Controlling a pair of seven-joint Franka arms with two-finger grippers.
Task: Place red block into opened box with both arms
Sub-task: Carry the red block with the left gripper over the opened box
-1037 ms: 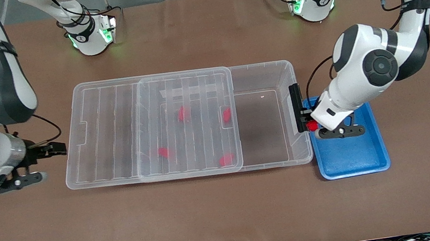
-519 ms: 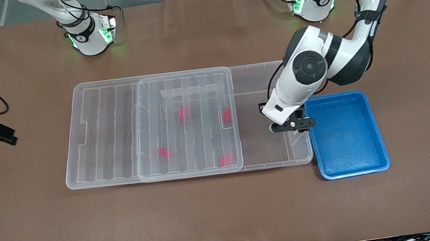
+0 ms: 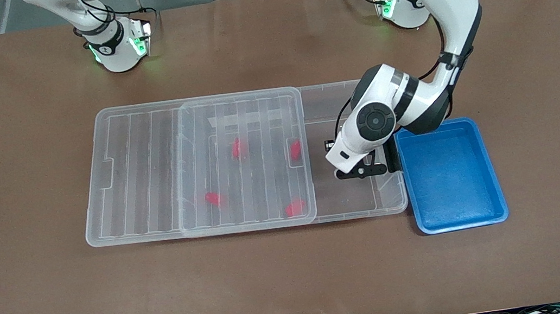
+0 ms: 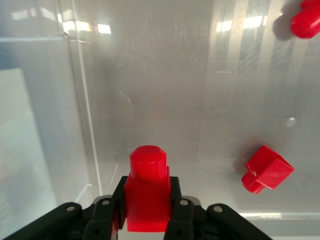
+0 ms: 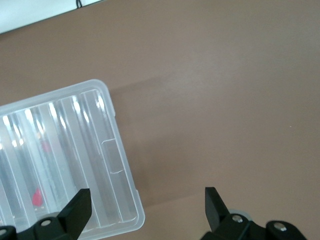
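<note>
Left gripper [image 4: 146, 220] clamped on the red block [image 4: 147, 192], stub outward, over the open end of the box [image 3: 337, 95]; front view hides that block under the wrist. Right gripper [image 5: 146, 206] spread wide, holding nothing, above bare table [image 5: 225, 100] past the lid [image 5: 60, 160] corner; barely visible in the front view.

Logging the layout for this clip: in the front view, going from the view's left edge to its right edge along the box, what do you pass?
slid-back lid → red blocks under it → left gripper over the box's open end → blue tray
</note>
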